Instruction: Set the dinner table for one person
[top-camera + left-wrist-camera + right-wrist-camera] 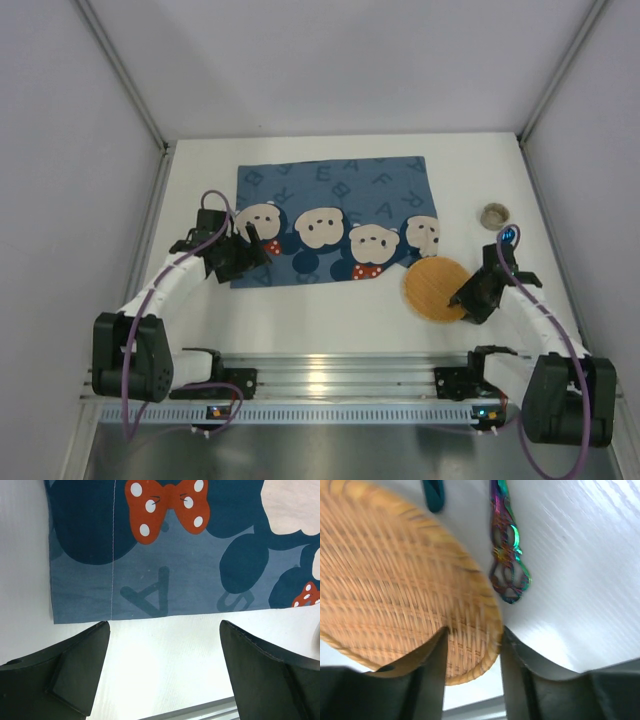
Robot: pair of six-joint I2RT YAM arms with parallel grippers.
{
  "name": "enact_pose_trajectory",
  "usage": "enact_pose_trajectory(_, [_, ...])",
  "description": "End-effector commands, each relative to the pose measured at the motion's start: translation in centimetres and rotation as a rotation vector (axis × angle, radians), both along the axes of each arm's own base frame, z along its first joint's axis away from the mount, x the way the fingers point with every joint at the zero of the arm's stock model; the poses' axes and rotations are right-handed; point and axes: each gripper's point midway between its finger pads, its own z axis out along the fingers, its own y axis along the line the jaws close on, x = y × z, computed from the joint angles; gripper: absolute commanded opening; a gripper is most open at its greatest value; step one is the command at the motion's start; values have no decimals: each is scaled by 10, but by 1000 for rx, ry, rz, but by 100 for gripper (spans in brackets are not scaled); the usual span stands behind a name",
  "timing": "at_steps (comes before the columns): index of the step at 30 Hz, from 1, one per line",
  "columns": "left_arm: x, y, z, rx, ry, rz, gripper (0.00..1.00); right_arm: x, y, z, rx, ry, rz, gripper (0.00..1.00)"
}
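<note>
A blue bear-patterned placemat [330, 215] lies on the white dinner table [330, 310]. A round wicker plate [434, 287] sits at the placemat's near right corner, partly over it. My right gripper [468, 301] is closing on the plate's near right rim; in the right wrist view the rim [475, 645] sits between the fingers [432, 665] of my right gripper [473, 632]. My left gripper [247, 256] is open and empty at the placemat's near left corner. In the left wrist view the placemat's edge [150, 595] lies just beyond my left gripper [165, 627], over bare table [165, 665].
A small round brownish cup [494, 213] stands at the right, beyond the plate. An iridescent cutlery handle [507, 560] and a teal object [434, 495] lie on the table beside the plate. White walls enclose three sides. A metal rail [330, 378] runs along the near edge.
</note>
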Motion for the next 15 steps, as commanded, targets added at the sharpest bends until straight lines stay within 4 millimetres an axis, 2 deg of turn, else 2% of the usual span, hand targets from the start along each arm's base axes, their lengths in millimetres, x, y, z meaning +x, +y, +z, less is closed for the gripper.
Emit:
enact_pose_trajectory(1, [-3,1,2,12,-5,-3,96,29,-17,5,-79,-125,-34,35])
enact_pose_trajectory(3, [-3,0,1,13,-2,-5,96,29,-18,6,-86,-132,-30,24])
enact_pose_trajectory(4, [-2,0,0,13,2,-5,96,29,-18,7,-91,-140,-23,13])
enact_pose_trajectory(7, [-1,-1,-3,10,9,-9,96,30,-19,18,-99,-174,-23,0])
enact_pose_trajectory(10, [0,-2,-5,11,15,-10,96,25,-21,28,-112,-175,-20,0])
enact_pose_trajectory(15, [4,-6,-5,7,14,-22,96,24,-25,58,-136,-191,-26,0])
